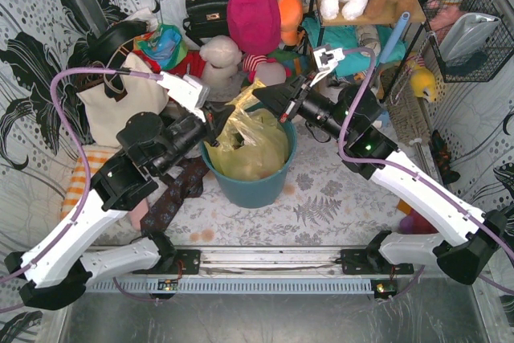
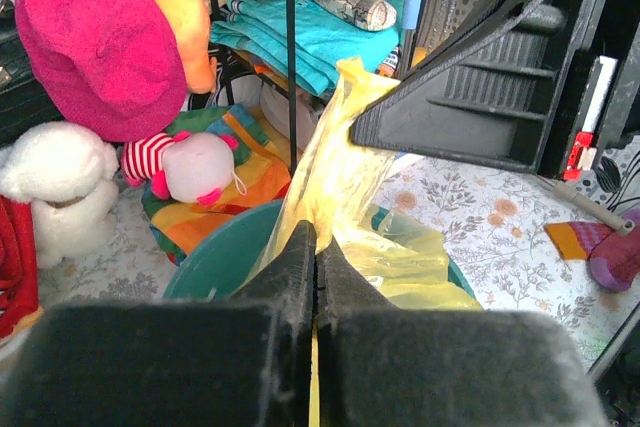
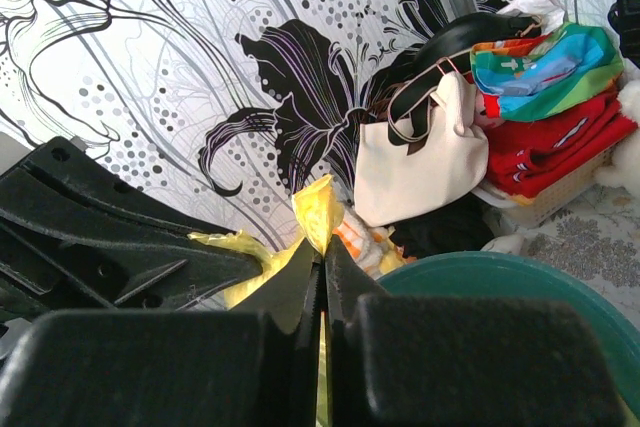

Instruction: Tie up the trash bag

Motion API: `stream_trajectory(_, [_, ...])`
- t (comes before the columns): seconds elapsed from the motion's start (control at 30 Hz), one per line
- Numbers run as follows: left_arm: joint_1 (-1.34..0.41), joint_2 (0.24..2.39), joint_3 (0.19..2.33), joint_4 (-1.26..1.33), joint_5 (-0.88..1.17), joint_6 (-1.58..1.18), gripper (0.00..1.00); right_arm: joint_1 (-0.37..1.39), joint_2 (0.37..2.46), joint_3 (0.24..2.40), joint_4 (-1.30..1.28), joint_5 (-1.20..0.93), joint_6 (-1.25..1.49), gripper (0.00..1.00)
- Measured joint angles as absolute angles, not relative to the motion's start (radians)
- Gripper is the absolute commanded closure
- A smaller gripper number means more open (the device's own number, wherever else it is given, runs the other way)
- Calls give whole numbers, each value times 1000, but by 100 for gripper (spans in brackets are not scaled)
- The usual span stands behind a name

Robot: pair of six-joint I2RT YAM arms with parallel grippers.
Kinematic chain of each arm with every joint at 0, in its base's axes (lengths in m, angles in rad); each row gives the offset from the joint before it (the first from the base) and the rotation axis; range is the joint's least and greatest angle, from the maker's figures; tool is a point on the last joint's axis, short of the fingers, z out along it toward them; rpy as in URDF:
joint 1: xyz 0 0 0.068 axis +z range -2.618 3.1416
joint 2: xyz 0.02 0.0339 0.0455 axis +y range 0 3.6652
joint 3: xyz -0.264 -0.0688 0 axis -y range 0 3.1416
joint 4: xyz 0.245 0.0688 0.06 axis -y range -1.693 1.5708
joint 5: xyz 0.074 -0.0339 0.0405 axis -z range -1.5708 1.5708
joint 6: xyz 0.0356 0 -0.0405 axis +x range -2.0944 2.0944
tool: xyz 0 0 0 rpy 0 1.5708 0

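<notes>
trash bag (image 1: 250, 144): sits in the teal bin (image 1: 250, 189) at mid-table, between the two arms; thin yellow-green film, its top pulled up above the rim into stretched flaps.
left gripper (image 1: 215, 124): at the bin's left rim; fingers pressed together, clamped on a strip of the bag's film, with yellow showing in the slit between them in the left wrist view.
right gripper (image 1: 265, 100): over the bin's far rim, higher than the left one; fingers together, pinching a flap whose crumpled tip pokes up past the fingertips.
spacing: tips near each other but apart, film stretched between.
surroundings: cream tote bag (image 1: 112, 106) left of the bin, pink hat (image 1: 253, 18) behind it.
</notes>
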State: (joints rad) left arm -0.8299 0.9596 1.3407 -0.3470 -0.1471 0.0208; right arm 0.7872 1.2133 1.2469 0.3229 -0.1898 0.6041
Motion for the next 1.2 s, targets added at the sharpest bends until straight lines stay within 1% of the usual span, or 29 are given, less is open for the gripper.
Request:
stream_trajectory(0.27, [-829, 878, 1250, -305, -163, -23, 100, 787, 1223, 1247, 323, -193, 603, 100])
stream_trajectory(0.8, [-829, 855, 1198, -265, -184, -57, 100, 787, 1221, 1261, 295, -195, 525, 100])
stream_trajectory(1.2, [-828, 879, 1198, -260, -184, -59, 100, 787, 1233, 1353, 234, -486, 357, 100])
